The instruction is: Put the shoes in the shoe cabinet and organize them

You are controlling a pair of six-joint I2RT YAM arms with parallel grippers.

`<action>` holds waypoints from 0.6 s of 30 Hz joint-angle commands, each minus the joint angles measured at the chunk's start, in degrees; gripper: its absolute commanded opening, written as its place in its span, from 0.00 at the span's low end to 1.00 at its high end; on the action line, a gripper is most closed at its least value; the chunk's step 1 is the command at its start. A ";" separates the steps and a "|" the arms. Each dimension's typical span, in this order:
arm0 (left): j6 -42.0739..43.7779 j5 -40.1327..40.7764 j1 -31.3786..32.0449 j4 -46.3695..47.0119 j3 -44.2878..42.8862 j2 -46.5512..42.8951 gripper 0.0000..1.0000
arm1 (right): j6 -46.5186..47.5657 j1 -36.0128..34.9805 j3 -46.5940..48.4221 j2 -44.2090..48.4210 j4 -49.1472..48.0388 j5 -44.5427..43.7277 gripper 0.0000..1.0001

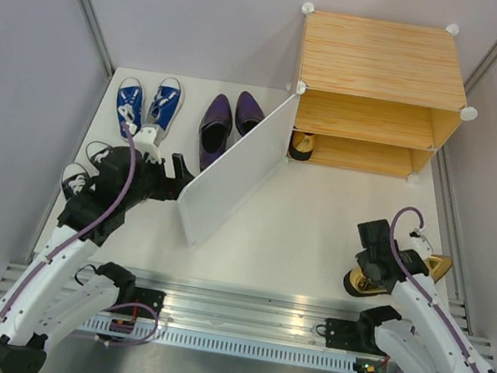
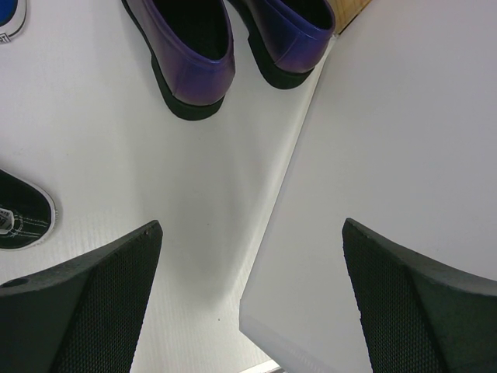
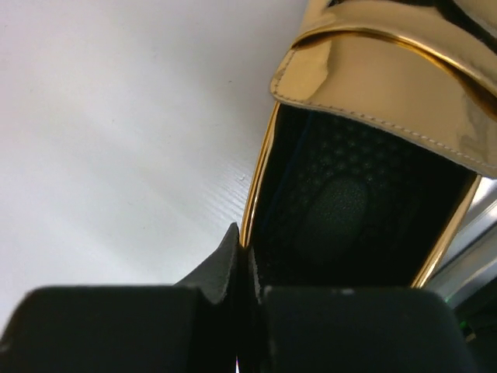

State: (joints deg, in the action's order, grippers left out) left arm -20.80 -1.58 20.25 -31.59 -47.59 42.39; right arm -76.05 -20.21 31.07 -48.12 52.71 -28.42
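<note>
Gold shoe (image 3: 388,85): side rim pinched between the closed fingers of my right gripper (image 3: 242,268), opening turned to the wrist camera. I cannot tell whether it is lifted off the table (image 1: 318,226).

Its mate (image 1: 302,145) lies well ahead and left of that gripper, at the left end of the lower shelf of the shoe cabinet (image 1: 382,56).

Handling note: I would raise the shoe clear before travelling and hold the thin rim grip level so it does not swing. It should enter the lower shelf just right of the mate, toe matched.

Door panel (image 1: 231,174): standing wide open, its free edge beside the spread fingers of my left gripper (image 2: 250,233), no contact evident. I judge it guards the door against closing.

Purple shoes (image 1: 226,121) and blue sneakers (image 1: 148,103): ahead of the left gripper. Black shoes (image 1: 90,161): partly under that arm.

Surface: smooth, white, glossy, likely slippery. Grey walls (image 1: 210,10) stand close on three sides.
</note>
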 commanded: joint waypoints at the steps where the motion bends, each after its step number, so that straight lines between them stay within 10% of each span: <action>1: 1.64 0.18 0.32 1.36 -0.22 -0.29 0.99 | 13.89 -0.10 -1.97 4.95 -14.63 5.65 0.01; 9: 1.64 0.18 0.93 1.36 -0.31 0.06 0.99 | 33.94 -0.71 -6.46 15.60 -30.90 19.26 0.01; 18: 1.64 0.62 1.02 1.18 -0.22 0.24 0.99 | 46.34 -7.28 -5.32 6.47 -35.57 23.44 0.01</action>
State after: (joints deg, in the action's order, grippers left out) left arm -20.80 -1.58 21.02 -31.59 -47.59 42.44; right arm -37.36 -24.56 23.27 -40.23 24.03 -4.95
